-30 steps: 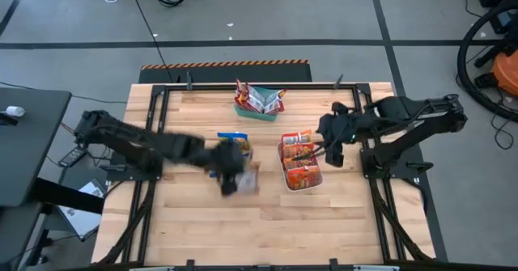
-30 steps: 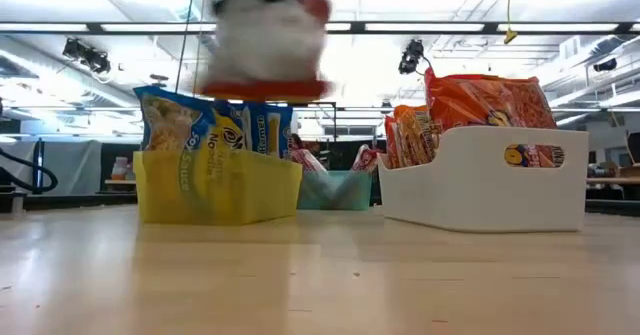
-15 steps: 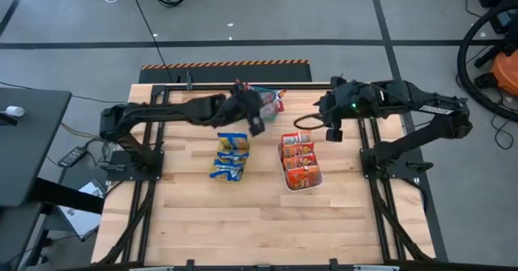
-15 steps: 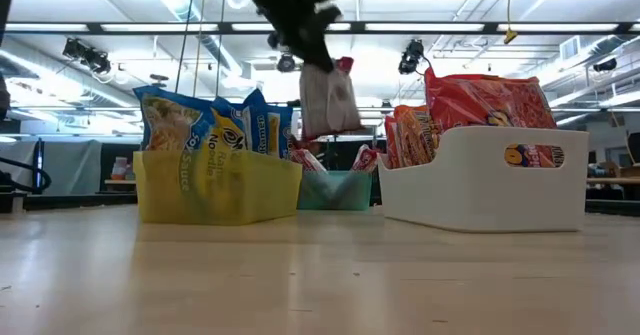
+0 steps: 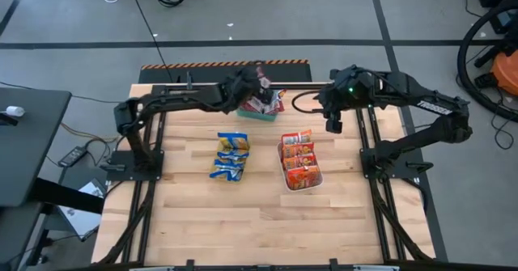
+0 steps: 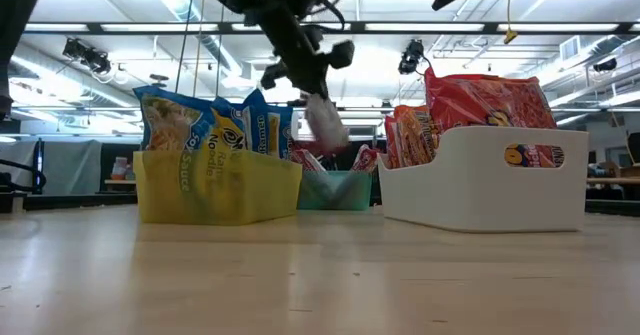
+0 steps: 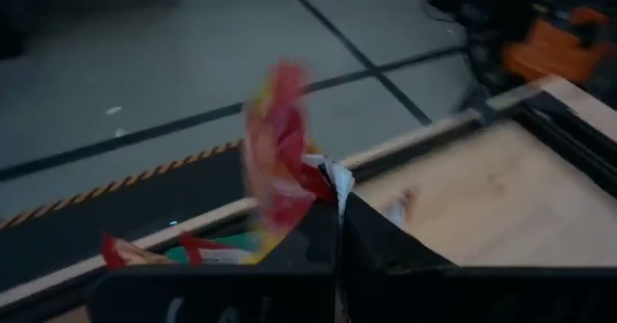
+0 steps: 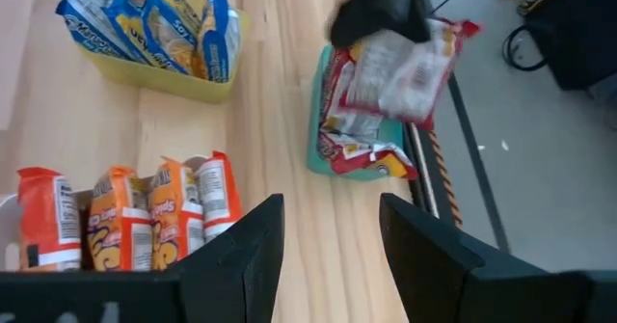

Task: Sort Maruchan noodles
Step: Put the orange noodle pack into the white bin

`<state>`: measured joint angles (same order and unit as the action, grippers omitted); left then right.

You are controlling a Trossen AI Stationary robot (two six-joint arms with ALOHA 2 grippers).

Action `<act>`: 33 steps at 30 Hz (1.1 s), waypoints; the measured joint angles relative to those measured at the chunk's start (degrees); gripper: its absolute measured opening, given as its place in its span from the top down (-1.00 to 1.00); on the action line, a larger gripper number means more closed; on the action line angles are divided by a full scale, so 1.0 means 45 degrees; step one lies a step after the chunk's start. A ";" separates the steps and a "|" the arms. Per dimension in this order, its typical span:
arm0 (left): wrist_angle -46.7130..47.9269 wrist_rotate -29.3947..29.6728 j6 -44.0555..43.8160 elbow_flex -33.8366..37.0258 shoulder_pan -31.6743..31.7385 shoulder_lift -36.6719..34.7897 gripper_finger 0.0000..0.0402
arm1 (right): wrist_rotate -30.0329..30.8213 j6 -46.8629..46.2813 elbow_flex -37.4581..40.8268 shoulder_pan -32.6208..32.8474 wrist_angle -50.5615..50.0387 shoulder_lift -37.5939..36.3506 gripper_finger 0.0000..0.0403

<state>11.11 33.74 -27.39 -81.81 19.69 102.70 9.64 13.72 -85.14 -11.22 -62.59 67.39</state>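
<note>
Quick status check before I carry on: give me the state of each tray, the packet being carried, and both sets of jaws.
Left gripper: jaws shut on the white-and-red packet, above the green tray.
White-and-red packet: held in the air, hanging over the green tray.
Green tray: holds white-and-red packets.
Yellow tray: full of upright blue-and-yellow packets.
White tray: full of upright orange-red packets.
Right gripper: jaws open, empty, above the table.
</note>
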 joint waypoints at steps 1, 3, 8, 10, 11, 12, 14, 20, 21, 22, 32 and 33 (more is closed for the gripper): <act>0.0085 0.0198 -0.0231 -0.0204 -0.0056 0.0239 0.98 | -0.0160 0.0000 0.0000 -0.0083 -0.0005 0.0001 0.12; 0.0681 0.0399 -0.0687 -0.0813 -0.0113 0.0788 0.98 | -0.0463 0.0000 0.0000 -0.0235 -0.0008 0.0001 0.12; 0.4222 0.1060 -0.2643 -0.2899 -0.0372 0.2392 0.98 | -0.1137 -0.0002 0.0000 -0.0523 -0.0105 0.0001 0.12; 0.5437 0.1369 -0.3073 -0.3659 -0.0391 0.2958 0.98 | -0.1370 0.0000 0.0000 -0.0577 -0.0107 0.0001 0.12; 0.5822 0.1382 -0.3152 -0.3971 -0.0381 0.3124 0.98 | -0.1452 0.0000 0.0000 -0.0623 -0.0106 0.0001 0.12; 0.6018 0.1405 -0.3160 -0.4273 -0.0376 0.3220 0.98 | -0.1494 0.0000 0.0000 -0.0647 -0.0116 0.0001 0.12; 0.6292 0.1459 -0.3169 -0.4768 -0.0405 0.3224 0.98 | -0.1508 0.0000 0.0003 -0.0744 -0.0209 0.0001 0.12; 0.6351 0.0872 -0.4005 -0.5010 -0.0457 0.3457 0.98 | -0.1508 0.0000 0.0005 -0.1037 -0.0552 0.0001 0.12; 0.6189 0.0820 -0.4094 -0.5026 -0.0458 0.3624 0.98 | -0.1509 0.0000 0.0005 -0.1077 -0.0635 0.0001 0.12; 0.6225 0.0664 -0.4116 -0.4995 -0.0452 0.3848 0.98 | -0.1512 -0.0008 0.0005 -0.1119 -0.0712 0.0001 0.12; 0.5147 -0.1466 -0.4038 -0.5001 -0.0519 0.4896 0.72 | -0.1479 -0.1235 0.0005 -0.1702 -0.0589 0.0001 0.11; 0.5124 -0.1732 -0.4019 -0.4997 -0.0453 0.4840 0.66 | -0.1482 -0.1387 0.0005 -0.1780 -0.0596 0.0001 0.11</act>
<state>34.17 25.94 -45.47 -104.29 17.65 124.48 2.97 7.47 -85.12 -19.24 -65.27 67.40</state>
